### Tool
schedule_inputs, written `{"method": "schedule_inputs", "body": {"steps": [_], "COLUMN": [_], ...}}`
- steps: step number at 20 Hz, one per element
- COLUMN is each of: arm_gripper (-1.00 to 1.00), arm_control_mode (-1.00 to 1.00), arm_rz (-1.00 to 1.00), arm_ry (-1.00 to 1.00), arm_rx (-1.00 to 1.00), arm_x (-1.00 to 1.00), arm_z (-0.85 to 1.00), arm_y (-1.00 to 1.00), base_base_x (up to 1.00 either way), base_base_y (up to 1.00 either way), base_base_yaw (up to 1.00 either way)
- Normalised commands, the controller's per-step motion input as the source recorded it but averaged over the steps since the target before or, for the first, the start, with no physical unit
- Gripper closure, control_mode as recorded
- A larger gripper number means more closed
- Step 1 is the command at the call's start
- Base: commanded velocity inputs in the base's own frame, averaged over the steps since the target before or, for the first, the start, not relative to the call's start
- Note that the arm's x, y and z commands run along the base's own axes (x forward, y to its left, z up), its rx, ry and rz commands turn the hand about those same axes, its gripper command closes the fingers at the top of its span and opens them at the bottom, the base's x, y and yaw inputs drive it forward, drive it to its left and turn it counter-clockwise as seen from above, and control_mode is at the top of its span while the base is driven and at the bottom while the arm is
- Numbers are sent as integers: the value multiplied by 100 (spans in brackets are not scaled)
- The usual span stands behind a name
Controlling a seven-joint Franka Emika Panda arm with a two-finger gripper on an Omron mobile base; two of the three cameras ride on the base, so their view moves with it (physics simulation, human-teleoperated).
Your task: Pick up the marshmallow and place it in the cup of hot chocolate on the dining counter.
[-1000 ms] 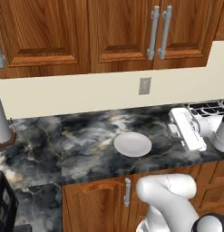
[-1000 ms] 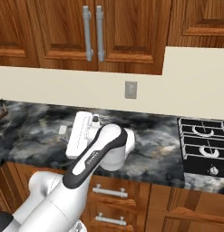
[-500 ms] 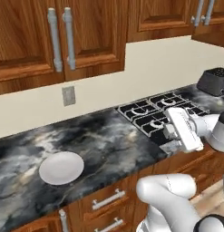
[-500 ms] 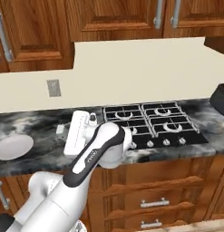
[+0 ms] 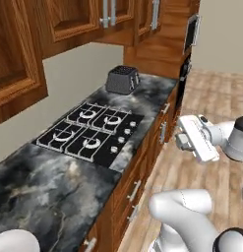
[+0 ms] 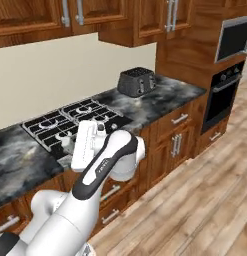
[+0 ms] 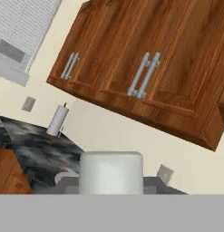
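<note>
Marbled bench (image 5: 54, 187) spans the left of the left base view, carrying a black hob (image 5: 88, 135) at centre and a dark toaster (image 5: 122, 79) above it. Hand (image 5: 179, 141), centre right, is clenched on the marshmallow (image 7: 111, 173), seen bottom centre of the hand view.

The marshmallow (image 7: 111, 172) is a chunky white cylinder-ish block with soft rounded top corners, sitting upright and square-on right at the bottom middle of the hand view. Its lower end is hidden behind the grey gripper band. It looks clean and unsquashed, plain white all over.
</note>
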Motion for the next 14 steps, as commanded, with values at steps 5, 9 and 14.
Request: {"method": "schedule_inputs", "body": {"steps": [5,9,14], "arm_gripper": [100,100,100], "arm_control_mode": [100,100,100], "arm_rz": [0,0,0], "arm_ry": [0,0,0], "arm_rx": [0,0,0], "arm_x": [0,0,0], "arm_z": [0,0,0], "arm_y": [0,0,0], "base_base_x": [0,0,0], "base_base_y": [0,0,2], "base_base_yaw": [-100,-100,-100]}}
